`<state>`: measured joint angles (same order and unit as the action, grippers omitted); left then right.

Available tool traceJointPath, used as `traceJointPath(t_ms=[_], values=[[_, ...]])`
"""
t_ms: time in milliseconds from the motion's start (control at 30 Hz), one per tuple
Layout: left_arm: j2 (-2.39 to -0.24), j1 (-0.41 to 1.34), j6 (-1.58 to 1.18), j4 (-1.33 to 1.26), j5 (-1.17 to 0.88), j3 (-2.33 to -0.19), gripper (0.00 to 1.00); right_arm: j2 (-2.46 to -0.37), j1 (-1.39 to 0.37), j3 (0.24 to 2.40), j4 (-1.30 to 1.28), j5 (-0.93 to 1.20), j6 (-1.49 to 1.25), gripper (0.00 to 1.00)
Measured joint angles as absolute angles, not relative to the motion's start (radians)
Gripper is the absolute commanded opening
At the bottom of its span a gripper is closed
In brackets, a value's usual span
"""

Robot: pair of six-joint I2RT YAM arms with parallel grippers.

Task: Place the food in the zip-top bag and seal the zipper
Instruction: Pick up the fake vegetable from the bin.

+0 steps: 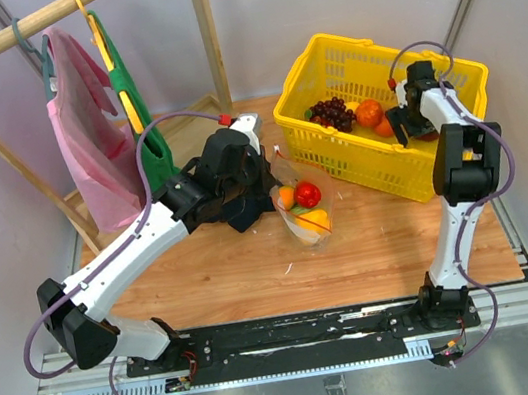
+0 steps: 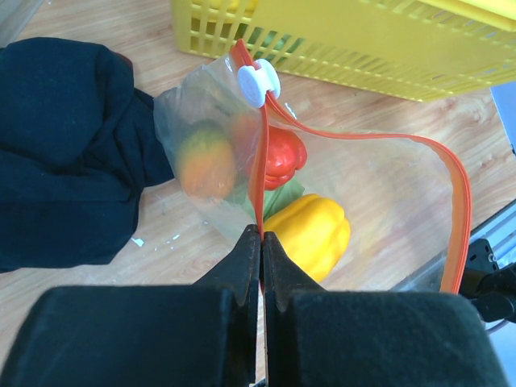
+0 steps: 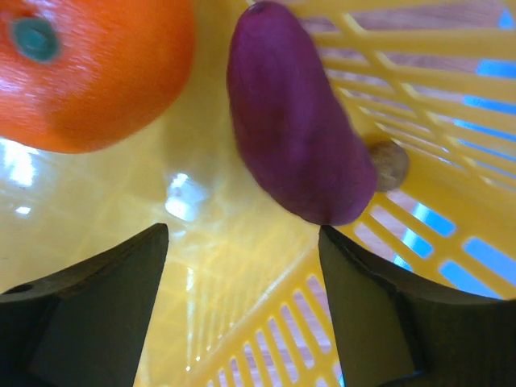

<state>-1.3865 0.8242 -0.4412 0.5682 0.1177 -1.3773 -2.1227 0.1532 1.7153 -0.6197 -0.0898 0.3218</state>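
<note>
A: Seen from above, which step is in hand?

B: I judge it is the filling, not yet the sealing. The bag [image 1: 304, 213] lies in the middle of the table [image 1: 226, 275]. Inside it are a small orange [image 1: 286, 197], a red pepper [image 1: 308, 193] and a yellow pepper [image 1: 314, 219]. The left gripper [image 1: 263, 179] is at the mouth of the bag. The right gripper [image 1: 402, 126] is down inside the yellow basket [image 1: 360, 166], well apart from the bag.

A: And the left wrist camera?

B: There the left jaws are pressed together on the zipper [image 2: 367, 139], so the mouth of the bag stands open like a loop. The white slider [image 2: 258, 85] sits at the far end of the strip. A dark cloth [image 2: 64, 153] touches the bag on one side.

A: And the right wrist camera?

B: The right jaws stand wide, with nothing between them. A sweet potato [image 3: 294, 137] lies just ahead, near the basket wall, and a big orange [image 3: 89, 64] is beside it. I think the next move asks the fingers to come around the sweet potato across its narrow side. Then they must lift it over the rim and carry it to the open mouth.

A: What can stand in the way?

B: The basket wall is close to one finger, and a small brown thing [image 3: 391, 165] touches the sweet potato. The grapes [image 1: 331, 110] lie further along the basket. The clothes [image 1: 93, 145] on the wooden rack hang well apart.
</note>
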Motion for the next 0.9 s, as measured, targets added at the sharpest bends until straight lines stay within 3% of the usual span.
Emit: traceJointPath(t_ms=[100,200,467,667,900], values=[[-1.386,0.824,-0.441,0.564,0.117,-1.376,0.0,-2.123,0.153,1.709,-0.618,-0.047,0.312,0.62],[-1.386,0.824,-0.441,0.561,0.116,-1.376,0.0,-2.114,0.152,1.677,-0.624,-0.01,0.298,0.59],[-1.387,0.824,-0.441,0.561,0.111,-1.376,0.0,-1.966,0.139,1.599,-0.625,-0.01,0.271,0.64],[-1.387,0.824,-0.441,0.558,0.11,-1.376,0.0,-1.847,0.129,1.565,-0.49,-0.095,0.323,0.7],[-1.387,0.824,-0.441,0.555,0.11,-1.374,0.0,-1.919,0.122,1.554,-0.364,-0.144,0.484,0.7]])
